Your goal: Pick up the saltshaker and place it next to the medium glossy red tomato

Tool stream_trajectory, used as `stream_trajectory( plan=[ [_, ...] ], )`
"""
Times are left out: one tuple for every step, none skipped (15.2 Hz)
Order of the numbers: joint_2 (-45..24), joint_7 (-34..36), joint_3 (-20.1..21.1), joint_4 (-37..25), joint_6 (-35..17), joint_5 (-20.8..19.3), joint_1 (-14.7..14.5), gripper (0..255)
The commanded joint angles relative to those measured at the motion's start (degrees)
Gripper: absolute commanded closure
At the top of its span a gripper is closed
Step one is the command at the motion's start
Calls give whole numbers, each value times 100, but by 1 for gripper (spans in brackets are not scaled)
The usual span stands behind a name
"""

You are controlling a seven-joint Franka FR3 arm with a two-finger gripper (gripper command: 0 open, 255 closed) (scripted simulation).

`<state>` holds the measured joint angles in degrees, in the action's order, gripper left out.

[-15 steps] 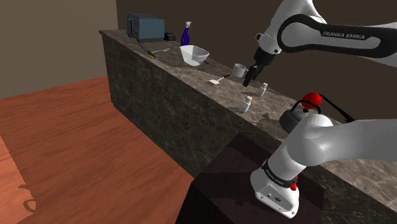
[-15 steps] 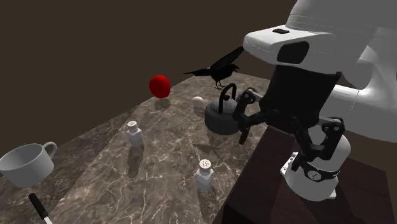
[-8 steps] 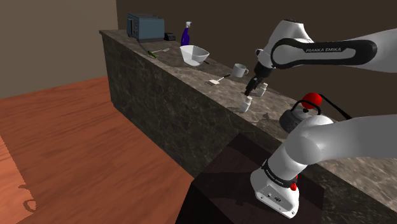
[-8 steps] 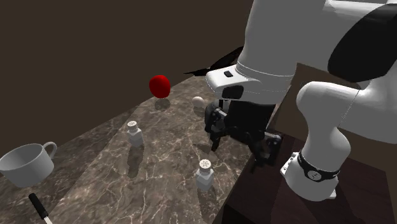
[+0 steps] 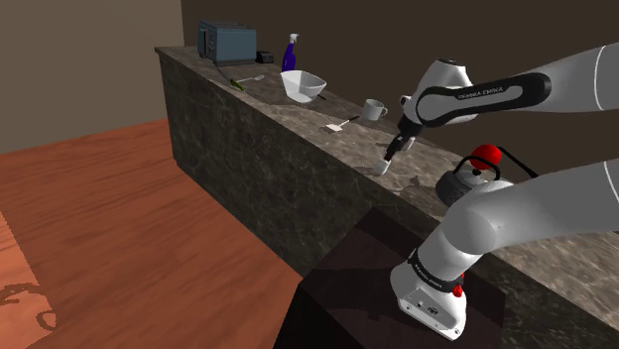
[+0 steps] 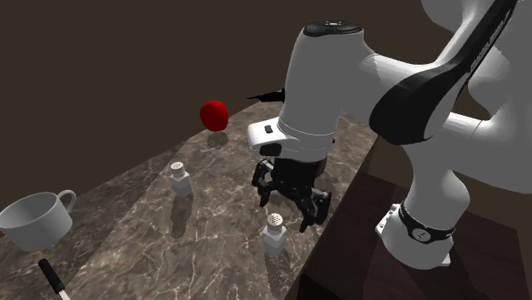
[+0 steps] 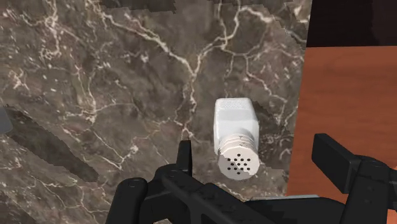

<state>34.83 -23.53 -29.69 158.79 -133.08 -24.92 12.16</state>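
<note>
Two white saltshakers stand on the brown marble counter (image 6: 136, 222). The nearer one (image 6: 274, 232) (image 5: 383, 167) is by the counter's front edge, the other (image 6: 179, 178) farther in. My gripper (image 6: 288, 203) (image 5: 395, 149) hangs open just above the nearer shaker. In the wrist view that shaker (image 7: 236, 143) stands between the spread fingers (image 7: 184, 159), closer to one of them and touched by neither. The glossy red tomato (image 6: 214, 114) (image 5: 485, 155) sits farther along the counter, well apart from both shakers.
A dark kettle (image 5: 459, 184) stands close to the tomato. A white mug (image 6: 34, 220) (image 5: 374, 109) and a black-handled spatula (image 6: 53, 279) lie past the shakers. Farther off are a white bowl (image 5: 303, 84), a blue spray bottle (image 5: 290, 52) and a toaster (image 5: 226, 42). A black bird figure (image 6: 271, 95) shows behind the arm.
The arm has swung down and toward the counter's front edge, bringing the open gripper from higher up to just over the nearer shaker. Neither shaker has moved.
</note>
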Motion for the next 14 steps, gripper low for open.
stream_trajectory(
  plan=[
    [-131, -57, -108, 49, -195, -59, 29, 0],
    [-212, -55, -143, 77, -305, -74, 23, 0],
    [-295, -55, -178, 103, -416, -88, 15, 0],
    [-382, -54, -213, 128, -527, -100, 7, 0],
    [-471, -55, -249, 151, -640, -111, -3, 0],
    [-617, -57, -307, 185, -820, -125, -22, 0],
    [-617, -57, -306, 185, -821, -125, -21, 0],
    [-616, -57, -306, 185, -820, -125, -21, 0],
    [-617, -57, -306, 185, -821, -124, -21, 0],
    [-617, -57, -306, 185, -821, -124, -21, 0],
    [-617, -57, -306, 185, -821, -124, -21, 0],
    [-617, -57, -306, 185, -821, -124, -21, 0],
    [-617, -57, -306, 185, -821, -124, -21, 0],
    [-616, -57, -306, 184, -819, -124, -21, 0]
  ],
)
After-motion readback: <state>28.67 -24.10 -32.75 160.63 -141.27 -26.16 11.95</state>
